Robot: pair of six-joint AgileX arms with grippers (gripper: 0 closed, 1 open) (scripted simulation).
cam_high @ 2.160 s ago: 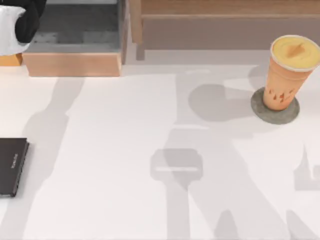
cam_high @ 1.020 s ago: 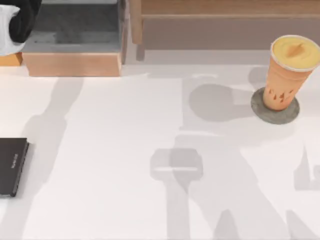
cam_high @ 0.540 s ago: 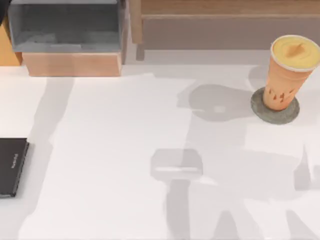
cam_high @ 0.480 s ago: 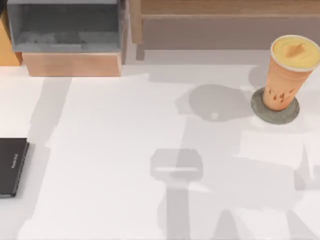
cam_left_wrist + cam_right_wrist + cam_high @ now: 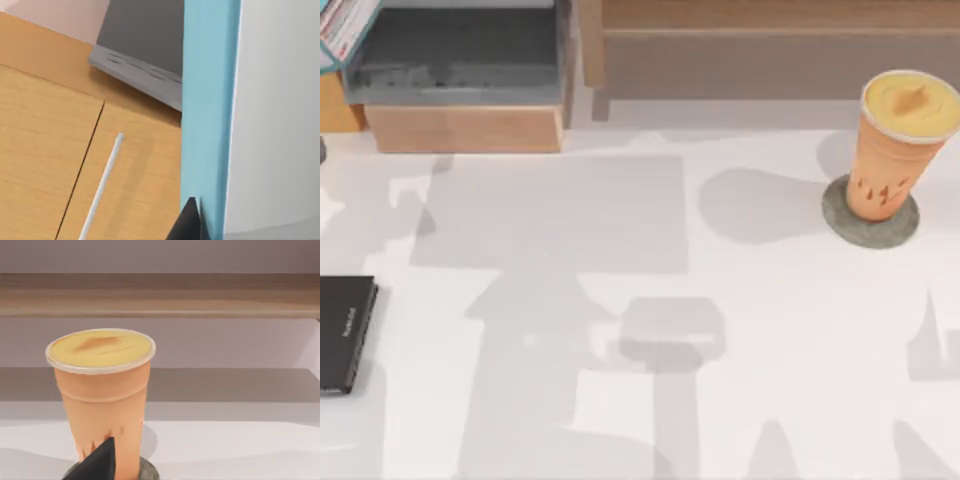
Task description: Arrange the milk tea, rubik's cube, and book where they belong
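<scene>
The milk tea (image 5: 900, 140), an orange cup with a creamy top, stands upright on a grey round coaster (image 5: 868, 226) at the table's right. In the right wrist view the milk tea (image 5: 102, 390) is close ahead, with a dark tip of my right gripper (image 5: 97, 465) low in front of it. The book (image 5: 342, 25) pokes in at the top left corner, tilted, over the cabinet. My left gripper (image 5: 200, 225) is shut on the book (image 5: 207, 110), one dark fingertip pressed against its teal edge. The rubik's cube is out of view.
A grey open drawer (image 5: 460, 50) sits in the wooden cabinet (image 5: 465, 128) at the back left. A wooden shelf (image 5: 770, 25) runs along the back right. A black flat slab (image 5: 345, 335) lies at the left edge.
The book's corner has come into the top left of the top view, where my left arm was a second ago. Shadows have shifted across the table. The milk tea has not moved.
</scene>
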